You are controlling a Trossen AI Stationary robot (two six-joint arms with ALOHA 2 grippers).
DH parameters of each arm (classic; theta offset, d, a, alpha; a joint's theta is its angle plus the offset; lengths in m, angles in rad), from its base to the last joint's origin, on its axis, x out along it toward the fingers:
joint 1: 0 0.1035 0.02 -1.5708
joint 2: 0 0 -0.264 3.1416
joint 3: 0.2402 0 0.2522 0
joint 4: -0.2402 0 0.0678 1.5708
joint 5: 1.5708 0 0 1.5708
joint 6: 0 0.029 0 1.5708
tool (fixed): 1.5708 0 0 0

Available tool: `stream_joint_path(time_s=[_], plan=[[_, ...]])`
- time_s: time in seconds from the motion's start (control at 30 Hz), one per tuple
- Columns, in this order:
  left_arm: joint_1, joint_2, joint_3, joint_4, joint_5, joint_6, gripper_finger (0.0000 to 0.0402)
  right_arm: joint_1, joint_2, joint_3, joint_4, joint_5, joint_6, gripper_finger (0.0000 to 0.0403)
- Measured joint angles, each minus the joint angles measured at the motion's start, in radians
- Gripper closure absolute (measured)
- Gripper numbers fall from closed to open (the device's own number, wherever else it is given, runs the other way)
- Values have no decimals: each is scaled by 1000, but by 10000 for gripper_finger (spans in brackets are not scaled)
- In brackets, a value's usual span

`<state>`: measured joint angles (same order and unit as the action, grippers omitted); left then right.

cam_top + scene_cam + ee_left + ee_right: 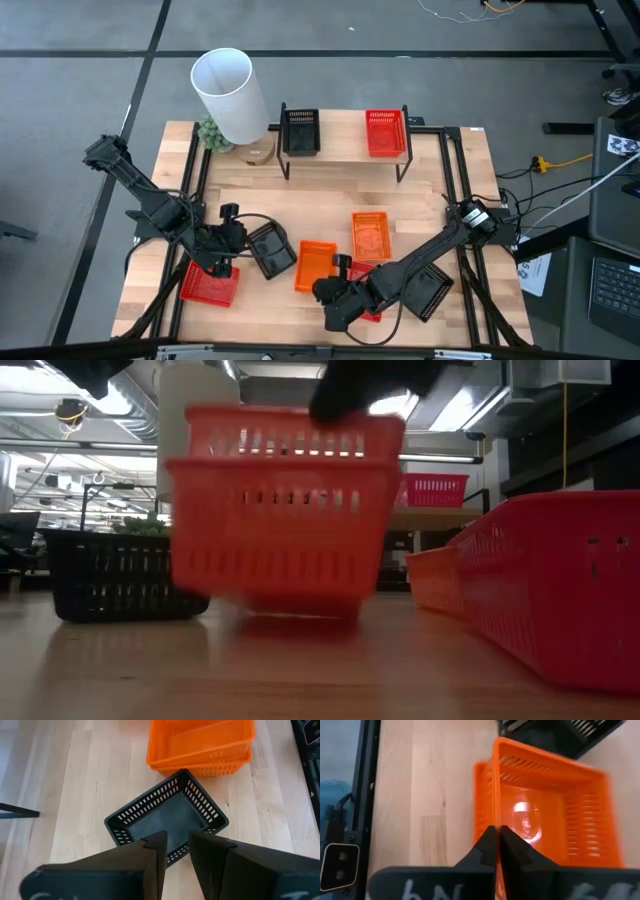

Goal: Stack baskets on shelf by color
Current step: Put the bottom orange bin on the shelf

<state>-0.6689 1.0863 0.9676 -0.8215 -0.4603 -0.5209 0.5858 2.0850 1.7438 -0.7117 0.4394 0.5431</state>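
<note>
Two orange baskets (315, 266) sit one inside the other near the table's front; the upper one (545, 795) is tipped. My right gripper (497, 834) is shut on it, coming from the near right (328, 290). A black basket (167, 815) rests on its base left of them. My left gripper (177, 845) hovers part open well above its left side. A third orange basket (370, 235) lies mid-table. The shelf (345, 150) carries a black basket (300, 131) and a red basket (385, 133). My right gripper pinches the upper orange basket by one slatted side wall (495, 805), at its rim, one finger inside the basket and one outside. The fingers come from above, slanting from the table's near right. The basket stands tilted, partly inside the lower orange basket (270, 540).
A red basket (208, 284) lies under my left arm, and another red one (560, 590) lies under my right gripper. A black basket (427, 290) sits below my right arm. A tall white cylinder (228, 95) and a small plant (212, 135) stand left of the shelf.
</note>
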Motion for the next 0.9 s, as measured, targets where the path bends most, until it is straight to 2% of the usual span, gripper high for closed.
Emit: stream_joint_path(time_s=[0.13, 0.53, 0.73, 0.9], plan=[[0, 0, 0, 0, 0, 0, 330, 0, -1, 106, -133, 45, -27, 402], [0, 0, 0, 0, 0, 0, 330, -4, -1, 454, -572, 339, -102, 401], [0, 0, 0, 0, 0, 0, 330, -32, -2, 608, -774, 444, -150, 401], [0, 0, 0, 2, 0, 0, 330, -86, -40, 598, -808, 516, -280, 402]])
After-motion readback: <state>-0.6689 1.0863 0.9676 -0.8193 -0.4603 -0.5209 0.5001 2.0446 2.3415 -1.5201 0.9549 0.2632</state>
